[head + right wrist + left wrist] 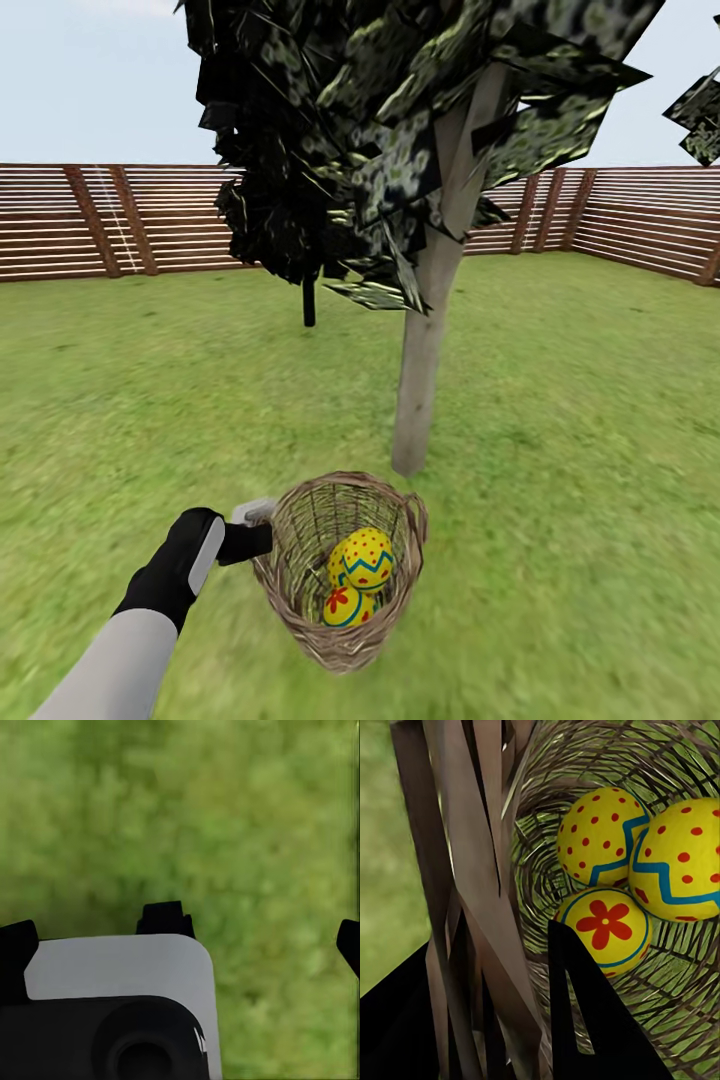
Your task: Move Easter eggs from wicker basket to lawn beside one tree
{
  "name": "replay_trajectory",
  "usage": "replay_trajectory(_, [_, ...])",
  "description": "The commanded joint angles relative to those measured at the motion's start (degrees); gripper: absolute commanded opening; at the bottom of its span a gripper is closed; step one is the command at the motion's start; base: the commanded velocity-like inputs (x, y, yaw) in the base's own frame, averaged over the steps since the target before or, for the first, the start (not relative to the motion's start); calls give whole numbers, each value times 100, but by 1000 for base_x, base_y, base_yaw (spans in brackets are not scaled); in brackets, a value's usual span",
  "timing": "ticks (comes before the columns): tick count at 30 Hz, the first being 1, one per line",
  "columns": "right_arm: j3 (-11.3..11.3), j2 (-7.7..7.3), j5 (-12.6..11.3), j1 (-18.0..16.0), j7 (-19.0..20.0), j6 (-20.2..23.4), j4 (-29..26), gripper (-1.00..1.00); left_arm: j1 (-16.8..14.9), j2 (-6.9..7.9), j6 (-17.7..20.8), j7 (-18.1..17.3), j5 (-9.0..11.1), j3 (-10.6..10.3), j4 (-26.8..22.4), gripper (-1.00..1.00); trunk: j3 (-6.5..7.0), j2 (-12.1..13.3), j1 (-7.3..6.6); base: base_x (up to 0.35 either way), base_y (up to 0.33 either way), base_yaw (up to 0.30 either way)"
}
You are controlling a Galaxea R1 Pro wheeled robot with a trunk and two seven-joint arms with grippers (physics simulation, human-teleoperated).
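So the left gripper (262, 541) has the wicker basket (340, 570) by its rim at about 9 o'clock. In the left wrist cam the fingers (585, 1020) sit either side of the woven wall, one inside and one outside, clamped on it. Basket is tipped w/ its mouth facing the head cam, so you can look straight in.

All three Easter eggs (362, 575) are in the basket. Wrist cam shows them bunched at the bottom touching each other: flower egg (604, 931) nearest the inner finger, two zigzag ones (598, 836) behind it. Head cam only makes out two clearly, flower one lower, dotted one above.

Tree (428, 340) w/ the thick pale trunk is at about 1 o'clock from the basket, base of the trunk just beyond the rim, leaves hanging overhead. Thin dark trunk (309, 300) further back at approx 11. Fence (100, 220) runs round the back of the lawn (600, 420).

Right gripper (259, 934): wrist cam has it over blurry grass, fingertips spread wide, nothing between them.
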Motion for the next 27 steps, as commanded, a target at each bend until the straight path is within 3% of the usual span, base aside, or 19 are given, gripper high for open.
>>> replay_trajectory(1, [-50,-3,52,-4,17,-22,9,100,-8,-8,36,-20,84,30,-6,-100,-5,-3,3,312,-166,0])
replay_trajectory(7, [-78,-96,18,-23,90,70,-176,100,-9,-11,36,-5,84,22,19,-100,-5,-3,3,183,-105,0])
replay_trajectory(9, [-84,-219,4,-73,95,734,-804,100,-9,-14,36,-3,84,21,17,-100,-5,-3,3,4,-3,0])
replay_trajectory(11, [-99,-265,-16,-91,90,1831,-2214,100,-8,-16,36,-3,84,26,20,-100,-5,-3,3,0,0,0])
replay_trajectory(12, [-104,-261,-31,-96,92,1977,-2625,100,-10,-16,36,-3,84,23,24,-100,-5,-3,3,0,0,0])
replay_trajectory(16, [-101,-258,-803,-109,87,2079,-4220,100,-10,-16,36,2,84,26,23,-100,-59,-123,69,0,0,0])
replay_trajectory(21, [-92,-232,-887,-110,56,2062,-5367,100,-9,-16,36,29,80,30,21,-100,-149,-323,178,0,0,0])
replay_trajectory(27, [-59,-249,-899,-120,30,2069,-5558,100,-11,-16,36,41,76,28,-10,-100,-256,-564,310,0,0,0])
